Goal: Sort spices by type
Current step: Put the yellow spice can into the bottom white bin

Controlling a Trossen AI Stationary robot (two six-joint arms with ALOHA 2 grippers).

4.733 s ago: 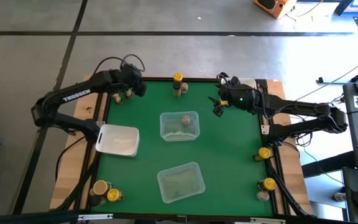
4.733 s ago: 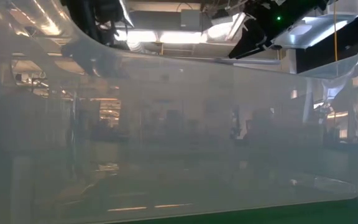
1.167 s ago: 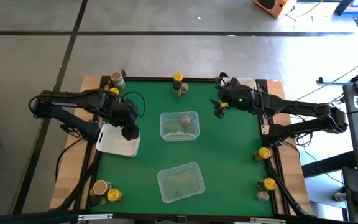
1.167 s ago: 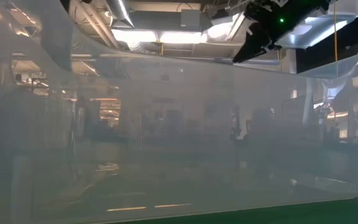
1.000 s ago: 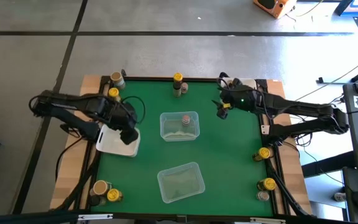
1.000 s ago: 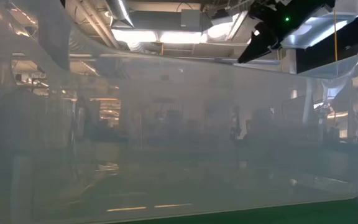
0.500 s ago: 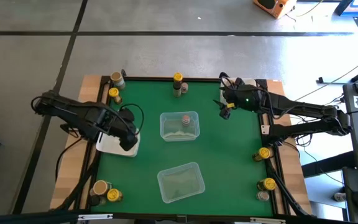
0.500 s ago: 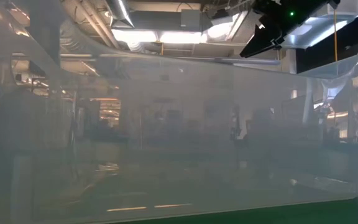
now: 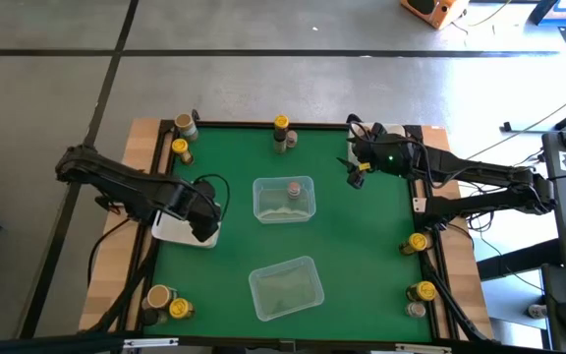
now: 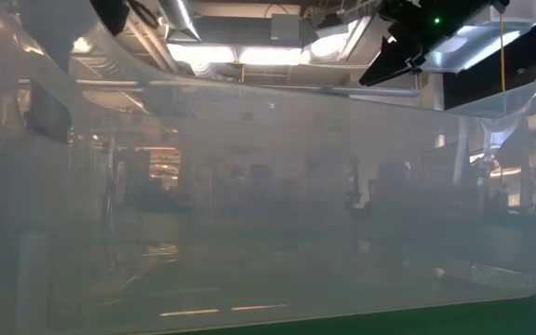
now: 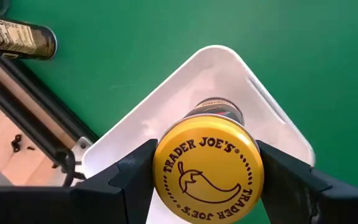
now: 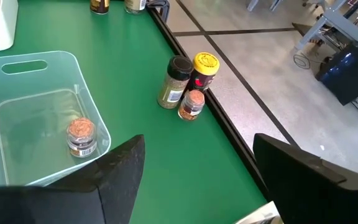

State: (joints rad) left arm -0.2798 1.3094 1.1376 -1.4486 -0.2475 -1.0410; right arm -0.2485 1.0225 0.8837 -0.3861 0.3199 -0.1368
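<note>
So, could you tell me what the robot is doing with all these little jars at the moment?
It is sorting spice jars. The left gripper is shut on a yellow-lidded jar and holds it over the white tray at the left side of the table. The right gripper hangs open near the far right, empty. One pinkish-lidded jar already sits in the far clear tub; the other jars stand along the table's edges.

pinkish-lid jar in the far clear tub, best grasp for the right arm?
Grip the pinkish-lid jar across its round lid, coming straight down. It stands upright, alone in the clear tub, whose walls block a side approach. The right gripper hovers open nearby.
</note>
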